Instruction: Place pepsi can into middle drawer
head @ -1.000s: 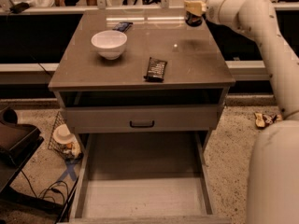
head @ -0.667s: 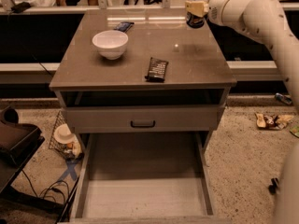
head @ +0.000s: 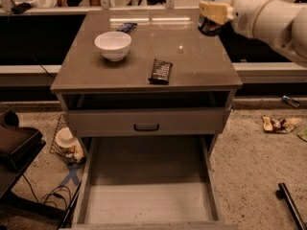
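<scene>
The pepsi can [head: 209,27], dark blue with a silver top, is held in the air above the back right corner of the table top [head: 192,61]. My gripper [head: 214,11] is shut on the can, its cream fingers [head: 210,10] wrapped around the can's middle. The arm comes in from the right. The middle drawer [head: 148,202] is pulled out wide open at the bottom front, and its pale grey floor is bare. The can is well behind and above it.
A white bowl [head: 113,44] stands at the left of the table top. A flat dark snack bar [head: 160,71] lies near the front middle, and a small dark packet [head: 125,27] lies at the back. A grey drawer front with a black handle [head: 146,127] sits above the open drawer. There is litter on the floor at the right.
My gripper has carried the can a little to the right and slightly up, off the back right corner of the table top. Bowl, snack bar and drawer have not moved.
</scene>
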Motion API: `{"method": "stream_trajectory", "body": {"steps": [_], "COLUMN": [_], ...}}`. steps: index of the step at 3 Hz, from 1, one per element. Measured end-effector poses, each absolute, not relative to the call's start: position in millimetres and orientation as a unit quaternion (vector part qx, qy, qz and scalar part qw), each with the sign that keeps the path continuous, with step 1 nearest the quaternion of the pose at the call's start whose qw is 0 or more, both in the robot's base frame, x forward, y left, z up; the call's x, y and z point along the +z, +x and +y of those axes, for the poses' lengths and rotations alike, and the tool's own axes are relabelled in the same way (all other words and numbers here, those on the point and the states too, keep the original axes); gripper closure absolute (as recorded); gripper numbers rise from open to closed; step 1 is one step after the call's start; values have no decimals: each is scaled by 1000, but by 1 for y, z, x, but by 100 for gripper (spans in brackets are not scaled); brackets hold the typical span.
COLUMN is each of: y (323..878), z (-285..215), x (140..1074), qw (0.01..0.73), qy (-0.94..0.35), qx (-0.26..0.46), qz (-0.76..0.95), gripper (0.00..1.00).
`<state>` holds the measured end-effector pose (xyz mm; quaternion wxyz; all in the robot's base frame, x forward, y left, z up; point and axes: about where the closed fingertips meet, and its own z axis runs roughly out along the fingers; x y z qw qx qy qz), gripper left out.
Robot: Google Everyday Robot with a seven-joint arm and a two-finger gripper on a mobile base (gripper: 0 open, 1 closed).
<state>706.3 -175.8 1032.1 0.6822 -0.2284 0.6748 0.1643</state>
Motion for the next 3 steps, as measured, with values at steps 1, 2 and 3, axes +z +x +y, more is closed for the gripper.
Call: {"method": "stream_trajectory", "body": {"steps": [1,2,3], "y": [644,574,573], "z": [-174,-201,-191], "x": [1018,995,991], "qw": [667,640,631], "qy": [-271,-310,-321], "qx": [187,227,234], "qz": [669,665,666], "gripper": [100,100,100]}}
